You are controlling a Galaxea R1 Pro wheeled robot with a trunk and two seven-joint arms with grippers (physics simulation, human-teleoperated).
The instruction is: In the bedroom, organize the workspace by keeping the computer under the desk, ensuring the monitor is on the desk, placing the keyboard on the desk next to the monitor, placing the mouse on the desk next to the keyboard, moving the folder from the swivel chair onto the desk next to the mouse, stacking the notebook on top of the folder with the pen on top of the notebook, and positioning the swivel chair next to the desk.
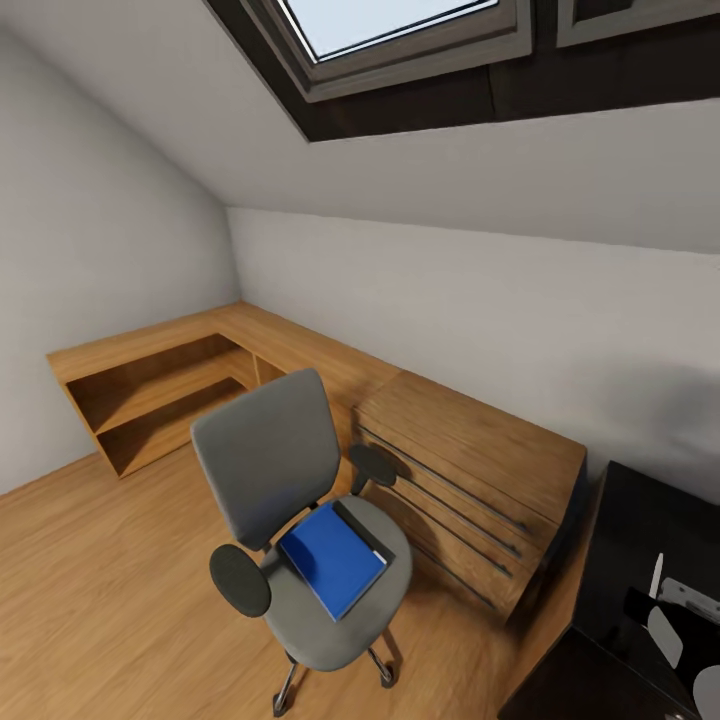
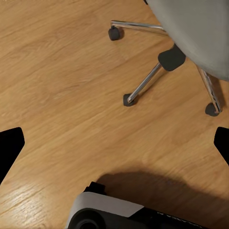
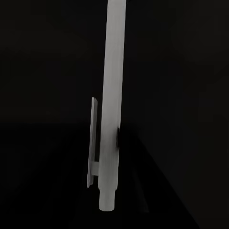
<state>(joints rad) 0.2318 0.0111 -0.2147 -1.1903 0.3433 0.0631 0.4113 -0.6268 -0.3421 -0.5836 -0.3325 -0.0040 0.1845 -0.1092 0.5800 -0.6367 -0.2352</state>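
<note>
The grey swivel chair (image 1: 300, 500) stands on the wood floor in front of a wooden dresser, away from the desk. On its seat lies the blue folder (image 1: 332, 558). A corner of the glossy black desk (image 1: 630, 540) shows at the lower right. Over it my right gripper (image 1: 672, 612) holds the whitish pen (image 1: 655, 577) flat. The right wrist view shows the pen (image 3: 112, 105) close up against black. My left gripper (image 2: 114, 148) hangs open above the floor beside the chair's chrome base (image 2: 148, 83). The monitor, keyboard, mouse, computer and notebook are out of view.
A light wooden dresser (image 1: 470, 470) with bar handles stands between chair and desk. A low wooden shelf unit (image 1: 150, 390) runs along the far wall corner. The sloped ceiling carries a skylight (image 1: 400, 25). My own base (image 2: 109, 214) shows close to the chair's castors.
</note>
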